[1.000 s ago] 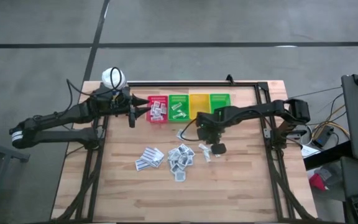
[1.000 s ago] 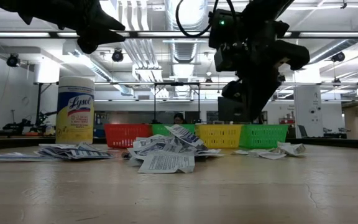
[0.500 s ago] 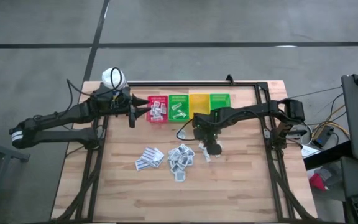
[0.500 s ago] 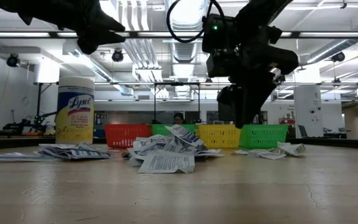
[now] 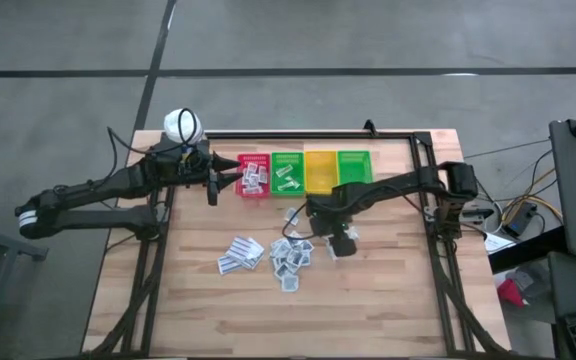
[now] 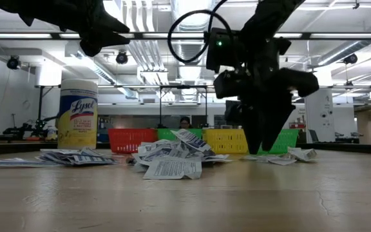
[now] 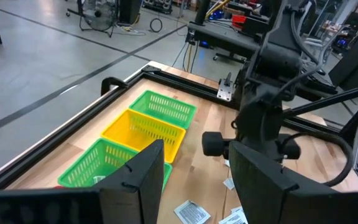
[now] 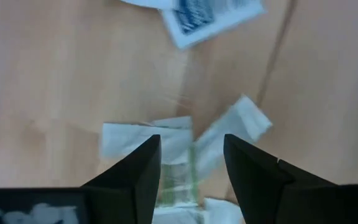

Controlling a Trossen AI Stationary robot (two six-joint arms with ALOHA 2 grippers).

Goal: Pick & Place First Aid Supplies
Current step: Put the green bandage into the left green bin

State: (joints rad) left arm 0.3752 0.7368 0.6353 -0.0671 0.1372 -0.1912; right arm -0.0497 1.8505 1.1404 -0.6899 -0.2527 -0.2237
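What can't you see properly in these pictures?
- Words on the sachets: too small in the high view.
- The crumpled packet below the right gripper: blurry in the right wrist view and partly cut off by the bottom edge.
- The red bin: not seen in the left wrist view, whose own fingers block that side.

Right gripper (image 5: 334, 243) now lower, jaws apart, over the sachets (image 8: 179, 158)

Grey concrete floor (image 5: 368, 35); ceiling strip lights (image 6: 160, 35) glow overhead.
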